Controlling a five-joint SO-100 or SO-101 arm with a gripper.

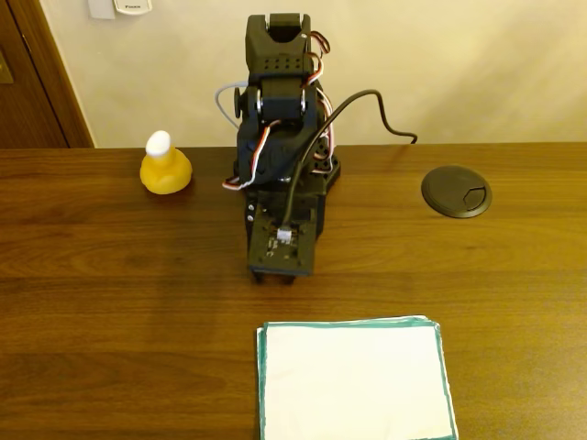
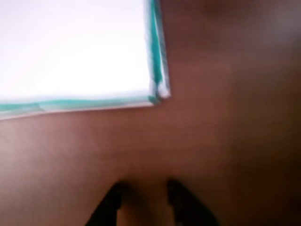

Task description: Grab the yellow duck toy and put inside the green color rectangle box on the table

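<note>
Dark wood table (image 1: 110,302), glossy grain. Nearest the fixed camera: green color rectangle box (image 1: 356,380), nothing on it. Behind it, gripper (image 1: 275,277) folded down over the table, fingers a little apart in wrist view (blurred), holding nothing. Farthest, left rear: yellow duck toy (image 1: 165,168), upright. I'd lift first, swing left, spread the fingers wider, then close low on the body.

Warm, dim room light; soft glare along the table (image 1: 110,247) grain in the fixed view; the wrist view is blurred throughout, its white sheet (image 2: 75,52) overexposed.
</note>
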